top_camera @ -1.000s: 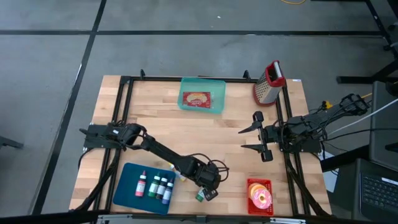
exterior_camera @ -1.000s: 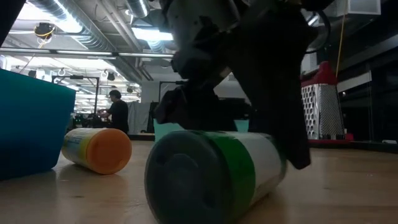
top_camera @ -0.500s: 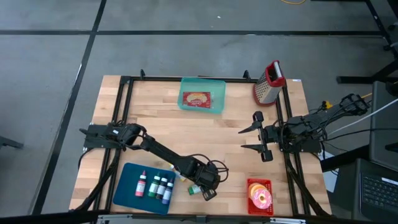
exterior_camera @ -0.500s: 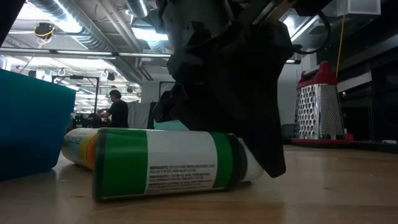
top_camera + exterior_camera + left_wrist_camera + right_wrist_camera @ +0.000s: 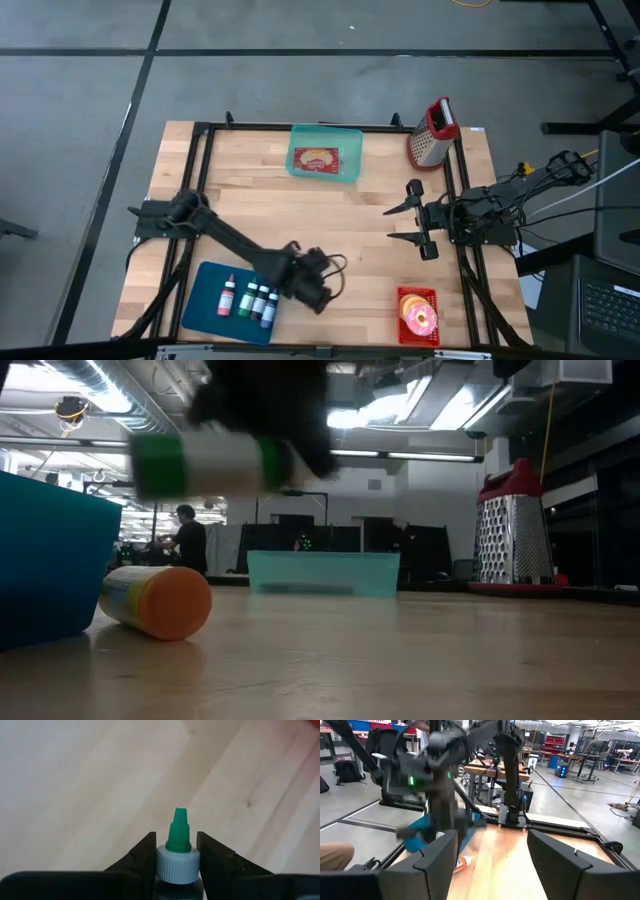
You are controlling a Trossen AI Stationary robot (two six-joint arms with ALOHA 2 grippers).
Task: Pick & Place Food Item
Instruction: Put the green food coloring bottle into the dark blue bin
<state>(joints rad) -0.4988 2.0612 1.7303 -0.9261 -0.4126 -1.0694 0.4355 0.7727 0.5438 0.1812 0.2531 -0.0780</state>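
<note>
Left end effector (image 5: 175, 857) clamped on a small bottle (image 5: 176, 865) — ribbed pale-grey cap, conical green nozzle tip, dark flat fingers (image 5: 142, 860) pressed against either side of the cap. Bottle carried clear of the table (image 5: 380, 205), lying roughly level in the low view: white cylindrical body, green bands, blurred. In the high view, left arm stretched over the near part of the table, just beside the blue tray (image 5: 212, 285).

Blue tray rectangular, smooth plastic, holding a row of small dropper bottles (image 5: 250, 300) — one red-capped, the rest dark or green. Orange bottle (image 5: 158, 600) on its side on the table, just beside the tray wall, rounded base end toward the low camera.

Table of pale wood planks, visible grain, framed by black rails. At the far edge, a teal translucent bin (image 5: 325, 152) holding a flat red packet. Metal box grater (image 5: 432, 131) with red handle and base, upright near the far right corner. Small red basket (image 5: 418, 311) with a pink-iced ring doughnut at the near right.

Right end effector (image 5: 410, 212) waiting above the right side of the table, fingers spread wide apart, holding nothing.

A person standing in the room beyond, dark top, seen in the low view.
</note>
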